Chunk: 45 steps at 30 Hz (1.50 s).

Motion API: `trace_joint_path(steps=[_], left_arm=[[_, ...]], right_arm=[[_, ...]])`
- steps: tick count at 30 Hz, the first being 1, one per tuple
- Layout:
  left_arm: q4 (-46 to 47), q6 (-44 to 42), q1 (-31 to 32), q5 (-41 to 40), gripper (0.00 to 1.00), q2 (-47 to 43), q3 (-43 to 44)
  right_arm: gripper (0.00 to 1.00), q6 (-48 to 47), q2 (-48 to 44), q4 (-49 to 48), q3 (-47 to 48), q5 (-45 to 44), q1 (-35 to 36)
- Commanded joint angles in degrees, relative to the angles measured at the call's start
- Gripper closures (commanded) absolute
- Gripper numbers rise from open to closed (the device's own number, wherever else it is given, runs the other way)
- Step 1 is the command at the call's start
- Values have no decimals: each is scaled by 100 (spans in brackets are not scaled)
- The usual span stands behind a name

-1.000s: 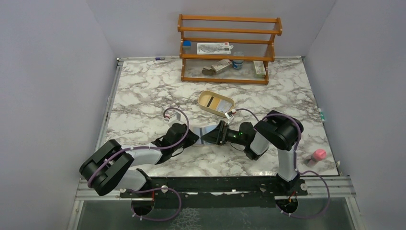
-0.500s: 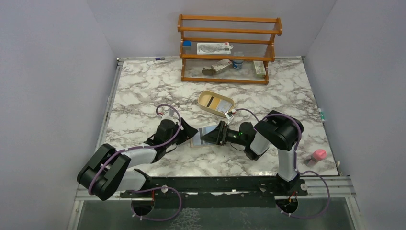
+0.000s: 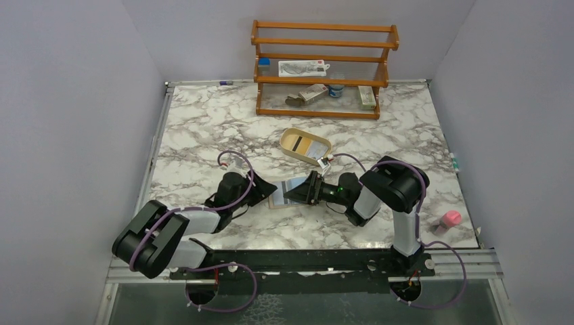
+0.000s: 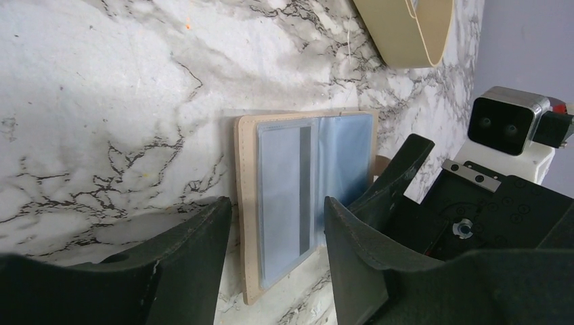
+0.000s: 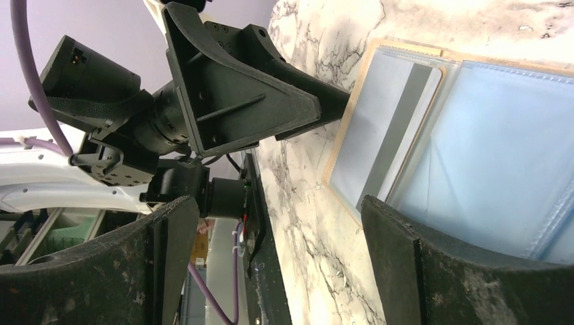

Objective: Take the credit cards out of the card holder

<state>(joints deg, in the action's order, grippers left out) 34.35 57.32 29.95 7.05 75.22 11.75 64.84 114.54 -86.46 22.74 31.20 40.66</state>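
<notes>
Marble worktop (image 3: 203, 122), read left to right.

Left tool (image 3: 260, 191): one second ago it lay over the left half of the card holder (image 3: 291, 191). Half a second ago it had drawn back to the left. Now it sits just beside the holder's left edge, low over the worktop. Jaws moderately apart and gripping nothing; in the wrist view the tool (image 4: 277, 210) frames the holder's left page (image 4: 304, 196).

Card holder: lies open and flat between the two tools, blue inner side up, more of it exposed than a second ago. One whitish-grey credit card (image 4: 281, 189) with a dark band is in the left pocket, under clear film. No yellow-orange card visible in the holder.

Right tool (image 3: 313, 189): position unchanged across the three top views, at the holder's right page. Jaws wide and empty; the wrist view shows the tool (image 5: 281, 210) straddling the open holder (image 5: 474, 135) and card (image 5: 386, 128).

Judgement: opening is done and extraction is under way, with cards already in the beige tray. The left tool looks staged to pinch the card's exposed edge while the right steadies the page. Risk: the film pocket drags along with the card.
</notes>
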Motion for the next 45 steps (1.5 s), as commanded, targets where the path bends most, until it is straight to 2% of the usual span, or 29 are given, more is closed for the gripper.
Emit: trace_joint_path(steps=[1,8,13,17,19,31,41,45], left_arm=[[6,152,-23,331,45,302,-258],[382,496,-108,609,49,383,-319],[393,592,-278,466,60,-110,-605],[460,579,-280,567,74,-56,-596],[593,583,-280,622,77,46,-603],[1049,632,-280,716,79,273,-713],[1803,738,-280,1003,82,754,-756],[2186,856,-280,1085,94,1000,-788]], right_arm=[[4,-173,44,-37,-147,61,20],[5,-169,43,-80,-182,59,20],[5,-159,85,-175,-183,87,17],[5,-59,218,-380,-174,127,15],[5,-6,284,-489,-187,138,15],[5,-6,271,-504,-202,149,20],[5,2,280,-499,-199,158,12],[5,-6,296,-503,-209,152,20]])
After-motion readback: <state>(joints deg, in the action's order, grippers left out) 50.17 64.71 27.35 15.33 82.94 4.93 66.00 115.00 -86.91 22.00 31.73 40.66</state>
